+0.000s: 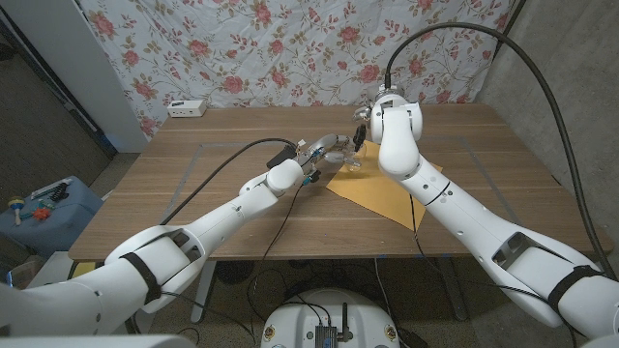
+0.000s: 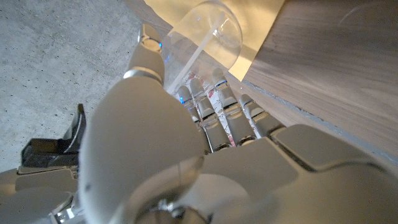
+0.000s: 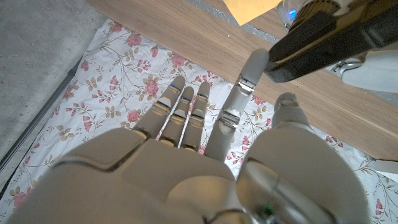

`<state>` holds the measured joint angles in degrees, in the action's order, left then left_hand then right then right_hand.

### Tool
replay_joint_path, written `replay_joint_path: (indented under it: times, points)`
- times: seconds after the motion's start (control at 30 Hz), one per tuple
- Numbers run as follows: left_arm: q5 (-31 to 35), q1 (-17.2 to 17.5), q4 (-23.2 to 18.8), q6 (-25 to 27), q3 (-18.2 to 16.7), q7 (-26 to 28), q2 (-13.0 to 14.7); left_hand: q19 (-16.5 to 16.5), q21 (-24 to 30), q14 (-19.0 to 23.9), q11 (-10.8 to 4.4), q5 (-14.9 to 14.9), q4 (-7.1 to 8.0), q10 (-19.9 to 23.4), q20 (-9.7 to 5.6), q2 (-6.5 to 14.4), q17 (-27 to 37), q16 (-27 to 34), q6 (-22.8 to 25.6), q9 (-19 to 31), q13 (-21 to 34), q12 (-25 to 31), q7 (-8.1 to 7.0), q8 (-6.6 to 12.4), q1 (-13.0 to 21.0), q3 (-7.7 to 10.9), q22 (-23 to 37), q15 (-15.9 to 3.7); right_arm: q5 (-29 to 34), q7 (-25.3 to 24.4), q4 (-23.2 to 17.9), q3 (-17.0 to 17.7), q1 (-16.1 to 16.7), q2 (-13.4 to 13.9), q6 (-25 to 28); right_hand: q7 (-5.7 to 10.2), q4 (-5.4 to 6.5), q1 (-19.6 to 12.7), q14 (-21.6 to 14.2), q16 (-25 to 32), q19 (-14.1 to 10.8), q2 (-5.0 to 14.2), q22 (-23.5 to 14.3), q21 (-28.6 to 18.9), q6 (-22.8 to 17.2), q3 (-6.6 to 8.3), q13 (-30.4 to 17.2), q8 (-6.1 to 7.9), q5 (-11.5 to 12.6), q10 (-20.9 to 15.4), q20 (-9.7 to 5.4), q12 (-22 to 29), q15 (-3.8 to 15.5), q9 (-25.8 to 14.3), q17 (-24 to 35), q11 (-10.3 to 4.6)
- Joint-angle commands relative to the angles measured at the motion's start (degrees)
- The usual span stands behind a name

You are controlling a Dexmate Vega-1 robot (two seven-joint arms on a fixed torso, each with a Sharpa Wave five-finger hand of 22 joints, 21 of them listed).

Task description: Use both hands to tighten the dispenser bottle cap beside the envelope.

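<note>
Both white arms are reaching in from the near edge of the counter (image 1: 193, 193) and meeting past its middle, where the yellow envelope (image 1: 382, 191) is lying, slightly toward the right side. My left robot hand (image 1: 324, 155) is sitting at the envelope's far left corner, and in the left wrist view its fingers (image 2: 224, 109) are curling around the clear dispenser bottle (image 2: 205, 37), so I'm reading that hand as holding the bottle's body. The bottle is resting just at the envelope's edge, with its thin dip tube showing through the plastic; in the head view I'm seeing it only as a small clear shape (image 1: 346, 160) between the two hands.

My right robot hand (image 1: 360, 130) is hanging over the bottle's top end from the far side. In the right wrist view its fingers (image 3: 186, 109) are lying straight and close together, pointing at the flowered cloth (image 3: 124, 81) behind the counter, and I cannot tell whether the hand is touching the cap. A white power strip (image 1: 188, 108) is sitting at the counter's far left corner.
</note>
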<state>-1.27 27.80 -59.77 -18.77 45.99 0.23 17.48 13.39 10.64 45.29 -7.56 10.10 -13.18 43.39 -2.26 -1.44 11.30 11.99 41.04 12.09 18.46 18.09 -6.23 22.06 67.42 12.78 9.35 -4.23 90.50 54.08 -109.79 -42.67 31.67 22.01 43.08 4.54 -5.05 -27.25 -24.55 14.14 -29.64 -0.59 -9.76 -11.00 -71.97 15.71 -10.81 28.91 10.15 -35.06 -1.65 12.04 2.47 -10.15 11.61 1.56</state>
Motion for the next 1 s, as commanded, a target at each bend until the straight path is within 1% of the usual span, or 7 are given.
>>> replay_joint_path:
  times: [0.03, 0.3, 0.37, 0.47, 0.6, 0.83, 1.0]
  points:
    - [-0.2, 0.0, 0.1, -0.5, -0.1, -0.2, 0.1, 0.5, -0.2, 1.4, -1.95, 0.4, 4.48, 4.8, -5.38, 7.1, 0.3, 0.5, 9.3, 0.2, 11.5, 0.1, 0.91, 1.34, -4.6, 4.78, 0.1, -6.27, 2.4, 1.1, -2.7, 1.8, 1.6, 0.5, -1.6, 0.19, -0.29, 0.4, 0.8, -0.4, 0.4, -0.11, -0.1, 0.2, 2.9, -0.36, -0.3, -1.57, 0.4, 1.4, 0.53, -0.5, 0.99, -0.3, 0.3, 0.14]
    - [-0.2, 0.1, -0.4, -0.1, -0.3, -0.2, 0.5, 0.5, -0.2, 1.3, -2.01, 0.4, 4.45, 4.9, -5.42, 7.0, 0.3, 0.4, 9.4, 0.2, 11.6, 0.1, 0.89, 1.34, -4.6, 4.79, 0.1, -6.26, 1.0, -0.3, -6.6, 4.5, 4.3, 1.5, -2.9, 0.24, -0.9, 0.3, 1.9, -1.1, 1.3, -0.14, -0.1, 0.3, 8.1, -0.38, -0.4, -4.13, 0.5, 3.4, 0.61, -1.2, 0.33, -0.7, 0.3, 0.35]
    - [-0.2, 0.1, -0.5, 0.0, -0.3, -0.3, 0.6, 0.5, -0.2, 1.3, -1.94, 0.4, 4.49, 4.9, -5.38, 7.1, 0.3, 0.4, 9.4, 0.2, 11.6, 0.1, 0.88, 1.34, -4.7, 4.8, 0.1, -6.24, -0.1, -0.8, -7.7, 5.4, 5.0, 1.8, -3.2, 0.6, -1.43, -0.2, 2.4, -1.5, 1.6, -0.19, -0.1, 0.3, 10.3, -0.2, -0.4, -5.12, 0.6, 4.7, 0.66, -1.4, 0.05, -0.8, 0.2, -0.09]
    - [-0.3, 0.2, -0.6, 0.1, -0.3, -0.3, 0.7, 0.5, -0.2, 1.4, -2.02, 0.4, 4.42, 4.9, -5.4, 7.0, 0.3, 0.4, 9.3, 0.2, 11.6, 0.1, 0.84, 1.32, -4.6, 4.8, 0.1, -6.23, -3.3, -1.0, -9.6, 7.1, 5.9, 2.6, -4.1, 0.67, -2.19, -1.2, 3.5, -2.0, 2.5, -0.17, 0.0, 0.5, 13.1, 0.15, -0.5, -6.34, 0.7, 5.7, 0.67, -1.5, -0.19, -1.0, 0.2, 0.33]
    - [-0.3, 0.2, -0.8, 0.2, -0.4, -0.5, 0.8, 0.5, -0.2, 1.4, -2.02, 0.4, 4.44, 4.9, -5.39, 7.0, 0.2, 0.4, 9.3, 0.2, 11.6, 0.0, 0.83, 1.31, -4.6, 4.83, 0.1, -6.29, -6.1, -0.2, -11.1, 8.4, 6.3, 3.7, -4.6, 1.31, -3.36, -3.0, 5.7, -2.7, 4.6, 0.11, 0.0, 0.7, 18.6, 0.85, -0.6, -8.6, 0.6, 9.5, 0.92, -2.0, -0.93, -1.3, 0.2, 0.38]
    - [-0.3, 0.1, -1.0, 0.4, -0.5, -0.6, 1.1, 0.5, -0.2, 1.5, -1.98, 0.4, 4.44, 4.9, -5.39, 7.0, 0.3, 0.4, 9.4, 0.2, 11.7, 0.0, 0.8, 1.33, -4.6, 4.84, 0.1, -6.29, -9.9, 2.8, -12.9, 9.8, 6.0, 5.6, -4.6, 2.97, -4.52, -6.7, 9.6, -3.4, 7.9, 0.47, 0.0, 0.8, 25.7, 2.1, -0.7, -11.21, 0.7, 14.4, 1.29, -2.0, -1.8, -1.8, 0.0, -0.14]
    - [-0.3, -0.1, -0.5, 0.2, -0.5, -0.7, 1.0, 0.5, -0.2, 1.5, -1.94, 0.4, 4.48, 5.0, -5.38, 7.1, 0.3, 0.4, 9.3, 0.2, 11.7, 0.0, 0.95, 1.3, -4.7, 4.84, 0.1, -6.33, -12.7, 3.6, -14.2, 10.5, 5.8, 7.3, -4.8, 5.42, -4.96, -9.8, 11.5, -3.4, 9.6, 0.57, 0.1, 0.7, 30.7, 3.07, -0.8, -12.84, 0.9, 17.6, 1.71, -1.9, -2.28, -2.2, -0.1, -0.34]
